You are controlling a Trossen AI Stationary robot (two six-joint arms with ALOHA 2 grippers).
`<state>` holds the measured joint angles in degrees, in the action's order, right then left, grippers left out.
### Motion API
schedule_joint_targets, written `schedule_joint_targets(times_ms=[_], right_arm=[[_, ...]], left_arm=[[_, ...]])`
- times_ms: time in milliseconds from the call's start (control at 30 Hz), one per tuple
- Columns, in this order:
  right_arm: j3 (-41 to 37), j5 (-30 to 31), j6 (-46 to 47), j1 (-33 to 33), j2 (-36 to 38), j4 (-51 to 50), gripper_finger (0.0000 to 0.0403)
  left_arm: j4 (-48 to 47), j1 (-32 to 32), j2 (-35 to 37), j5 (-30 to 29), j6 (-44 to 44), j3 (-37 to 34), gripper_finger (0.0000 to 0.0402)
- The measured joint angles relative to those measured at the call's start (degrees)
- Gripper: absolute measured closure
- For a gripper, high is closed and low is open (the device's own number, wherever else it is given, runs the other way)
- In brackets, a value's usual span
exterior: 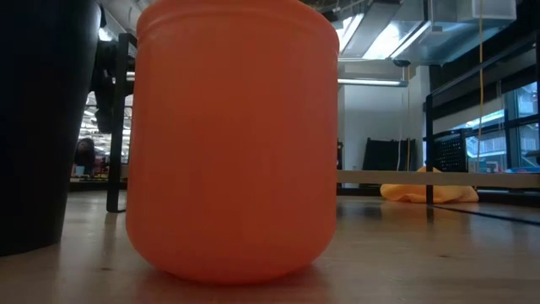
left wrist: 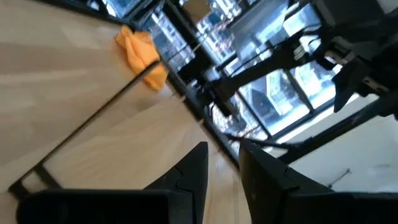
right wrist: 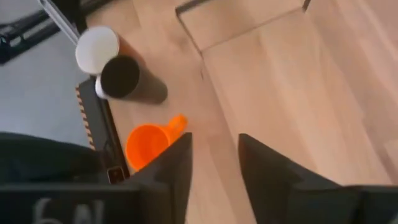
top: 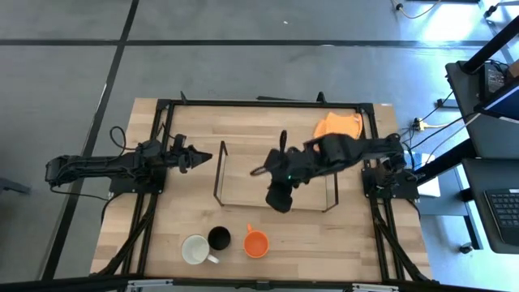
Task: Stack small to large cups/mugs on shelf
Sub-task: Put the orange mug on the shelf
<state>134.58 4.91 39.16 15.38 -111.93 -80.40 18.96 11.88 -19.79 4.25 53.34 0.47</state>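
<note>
We see the three mugs standing in a row along the table's near edge: white mug toward the left corner, black mug touching it, orange mug just beside. None is on the shelf, which sits mid-table and bare. The right gripper hangs above the shelf's near rail, fingers apart and holding nothing, aimed toward the mugs, presumably to fetch one. The left gripper waits near the left edge, its fingers slightly parted and empty. An orange cloth lies at the far right corner. The wood-topped table stands on grey flooring; desks and cables lie beyond the right edge.
</note>
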Motion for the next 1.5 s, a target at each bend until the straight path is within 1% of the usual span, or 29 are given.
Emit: schedule_joint_targets(times_ms=[67,167,333,433,633,700,800,867,933,1067,1167,1300,1500], right_arm=[[0.0,0.0,1.8,1.2,-1.0,-1.5,0.0245],[0.0,0.0,6.1,2.6,-2.5,-2.5,0.0233],[0.0,-0.3,16.6,3.8,-5.6,-3.0,0.0234],[0.0,-2.5,22.7,4.0,-8.0,-5.3,0.0239],[0.0,-6.6,25.0,5.7,-13.0,-4.9,0.0242],[0.0,-7.9,25.3,6.7,-14.6,-3.6,0.0242],[0.0,-8.3,27.2,9.1,-16.8,-0.3,0.0242],[0.0,-7.3,29.5,10.7,-18.1,2.1,0.0242],[0.0,-5.0,31.6,12.3,-18.9,3.6,0.0242],[0.0,-1.6,38.0,13.6,-20.6,3.5,0.0242],[0.0,1.3,40.8,14.1,-21.1,2.7,0.0242],[0.0,2.0,41.9,13.9,-22.0,1.4,0.0242],[0.0,2.1,41.6,12.0,-23.5,3.3,0.0242]], left_arm=[[-1.6,0.0,0.0,1.7,0.0,0.0,0.0317],[-4.0,0.0,0.0,4.9,0.1,0.0,0.0317],[-5.7,0.0,0.0,9.5,0.5,0.0,0.0317],[-5.8,0.0,0.0,11.4,0.4,0.0,0.0317],[-9.2,0.0,0.0,12.7,0.0,0.0,0.0317],[-11.0,0.0,0.0,13.8,0.0,0.0,0.0317],[-12.9,0.0,0.0,15.9,0.1,0.0,0.0317],[-13.3,0.0,0.0,17.4,0.3,0.0,0.0317],[-13.4,0.0,0.0,18.5,0.1,0.0,0.0317],[-13.4,0.0,0.0,19.7,0.4,0.0,0.0317],[-13.4,0.0,0.0,19.6,0.5,0.0,0.0317],[-13.4,0.0,0.0,19.6,0.5,0.0,0.0317],[-13.4,0.0,0.0,19.5,0.3,0.0,0.0317]])
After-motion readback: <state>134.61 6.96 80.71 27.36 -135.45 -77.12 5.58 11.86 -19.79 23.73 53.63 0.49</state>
